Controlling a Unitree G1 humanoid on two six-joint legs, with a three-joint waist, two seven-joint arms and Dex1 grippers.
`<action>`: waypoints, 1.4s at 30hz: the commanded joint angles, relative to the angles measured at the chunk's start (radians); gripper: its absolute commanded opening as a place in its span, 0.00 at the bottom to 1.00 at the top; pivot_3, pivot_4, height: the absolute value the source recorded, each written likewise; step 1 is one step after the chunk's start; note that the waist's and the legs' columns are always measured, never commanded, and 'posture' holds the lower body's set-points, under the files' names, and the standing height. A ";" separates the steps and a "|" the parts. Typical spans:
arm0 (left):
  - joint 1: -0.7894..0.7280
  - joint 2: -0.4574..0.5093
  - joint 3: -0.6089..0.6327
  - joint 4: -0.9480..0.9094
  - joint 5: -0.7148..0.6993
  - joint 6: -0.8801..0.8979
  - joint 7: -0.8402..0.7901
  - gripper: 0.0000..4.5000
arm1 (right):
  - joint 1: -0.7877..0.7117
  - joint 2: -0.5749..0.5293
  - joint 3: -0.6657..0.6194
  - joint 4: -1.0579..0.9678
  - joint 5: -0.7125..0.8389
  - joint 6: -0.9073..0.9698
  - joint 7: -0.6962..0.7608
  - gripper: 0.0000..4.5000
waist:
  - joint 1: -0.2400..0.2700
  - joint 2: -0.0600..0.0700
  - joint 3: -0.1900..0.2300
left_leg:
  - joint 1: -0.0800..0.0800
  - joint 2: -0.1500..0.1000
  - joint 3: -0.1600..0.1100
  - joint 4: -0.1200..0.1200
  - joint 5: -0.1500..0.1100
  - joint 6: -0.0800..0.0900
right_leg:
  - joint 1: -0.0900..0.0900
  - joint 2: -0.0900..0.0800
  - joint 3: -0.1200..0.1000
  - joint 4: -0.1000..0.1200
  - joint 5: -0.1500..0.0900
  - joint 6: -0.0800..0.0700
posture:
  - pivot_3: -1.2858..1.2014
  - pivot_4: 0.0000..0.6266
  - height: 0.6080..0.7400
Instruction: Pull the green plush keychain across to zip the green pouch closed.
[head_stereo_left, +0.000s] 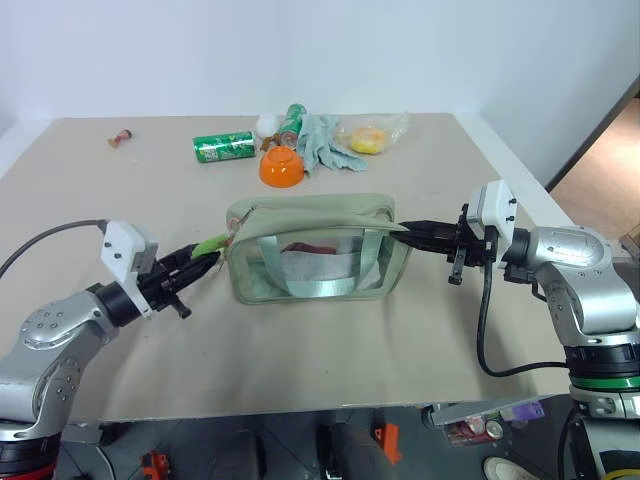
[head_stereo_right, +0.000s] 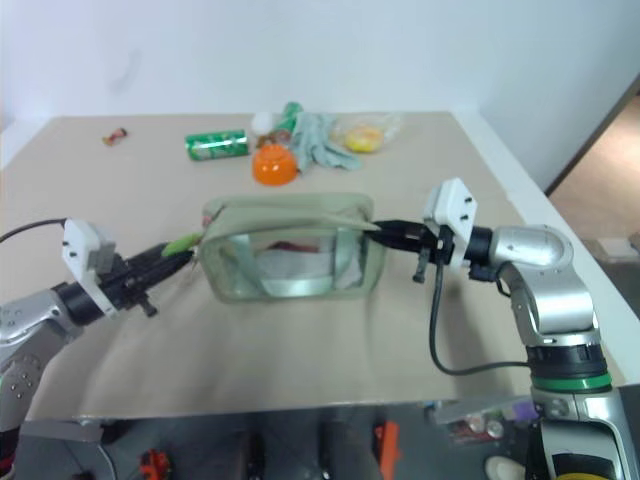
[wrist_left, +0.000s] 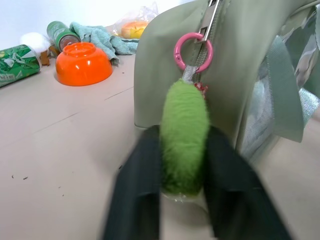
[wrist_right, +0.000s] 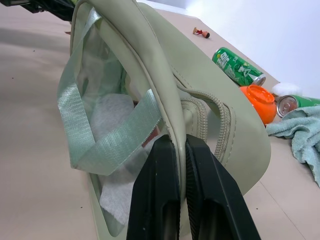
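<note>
Looking down from the head camera, I see the green pouch (head_stereo_left: 318, 248) standing near the middle of the tabletop (head_stereo_left: 300, 360), its long axis running side to side between my two arms. My left gripper (head_stereo_left: 200, 262) sits at the pouch's left end, where the green plush keychain (head_stereo_left: 211, 244) hangs; my right gripper (head_stereo_left: 415, 234) meets the pouch's right end. The zipper line runs along the pouch's top from the keychain's end toward the right gripper, so the pull has to go that way. A green can (head_stereo_left: 224, 147), an orange bowl (head_stereo_left: 281, 167) and a grey-green cloth (head_stereo_left: 327, 142) lie toward the far edge, well apart from that line, and the front of the tabletop lies bare.

From the left wrist camera, the fingers (wrist_left: 135, 200) are closed on the keychain's lower half; its length points away from them up to a pink ring (wrist_left: 193, 51) on the slider.

From the right wrist camera, the fingers (wrist_right: 155, 195) are pinched together on the pouch's end seam, which I judge will brace it.
</note>
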 joint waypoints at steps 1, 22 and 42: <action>0.000 0.015 0.029 -0.016 -0.011 0.002 -0.008 0.15 | -0.006 -0.006 0.008 -0.010 -0.006 -0.005 0.003 0.00 | 0.000 0.000 0.000 | 0.000 0.000 0.000 0.000 0.000 0.000 | 0.000 0.000 0.000 0.000 0.000 0.000 | 0.52 0.24 1.00; -0.151 0.052 0.062 -0.015 -0.060 -0.019 -0.057 0.01 | -0.044 -0.008 0.018 0.027 -0.010 -0.017 0.016 0.00 | 0.000 0.000 0.000 | 0.000 0.001 0.000 0.000 0.000 0.000 | 0.000 0.001 0.000 0.000 0.000 0.000 | 0.52 0.24 1.00; -0.408 0.080 -0.104 0.000 -0.011 -0.019 -0.141 0.01 | -0.061 -0.012 0.018 0.056 -0.014 -0.034 0.033 0.00 | 0.000 0.000 0.000 | 0.000 -0.001 0.000 0.000 0.000 0.000 | 0.000 0.003 0.002 0.000 0.001 0.001 | 0.52 0.24 1.00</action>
